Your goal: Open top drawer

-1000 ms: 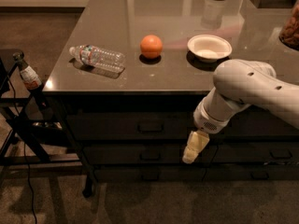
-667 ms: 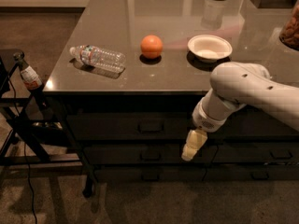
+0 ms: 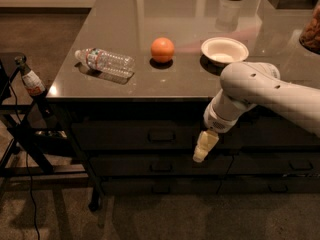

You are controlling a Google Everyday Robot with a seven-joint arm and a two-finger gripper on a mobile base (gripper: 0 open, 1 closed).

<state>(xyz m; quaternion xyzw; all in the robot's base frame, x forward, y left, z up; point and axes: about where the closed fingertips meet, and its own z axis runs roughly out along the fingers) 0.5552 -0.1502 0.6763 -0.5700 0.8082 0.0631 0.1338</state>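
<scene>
The top drawer (image 3: pixel 125 134) is a wide dark drawer under the table's front edge, with a small rectangular handle (image 3: pixel 161 135) at its centre. It sits flush with the front. My gripper (image 3: pixel 202 149) hangs from the white arm (image 3: pixel 260 91) in front of the drawer fronts. It is a little right of and below the handle, around the seam between the top drawer and the one below. It holds nothing.
On the glossy tabletop (image 3: pixel 150 29) lie a plastic water bottle (image 3: pixel 106 61), an orange (image 3: pixel 162 49) and a white bowl (image 3: pixel 224 50). Lower drawers (image 3: pixel 160 165) sit beneath. A black stand (image 3: pixel 25 129) with a small bottle (image 3: pixel 31 79) is at left.
My arm and gripper have shifted slightly to the left. The drawer has not moved.
</scene>
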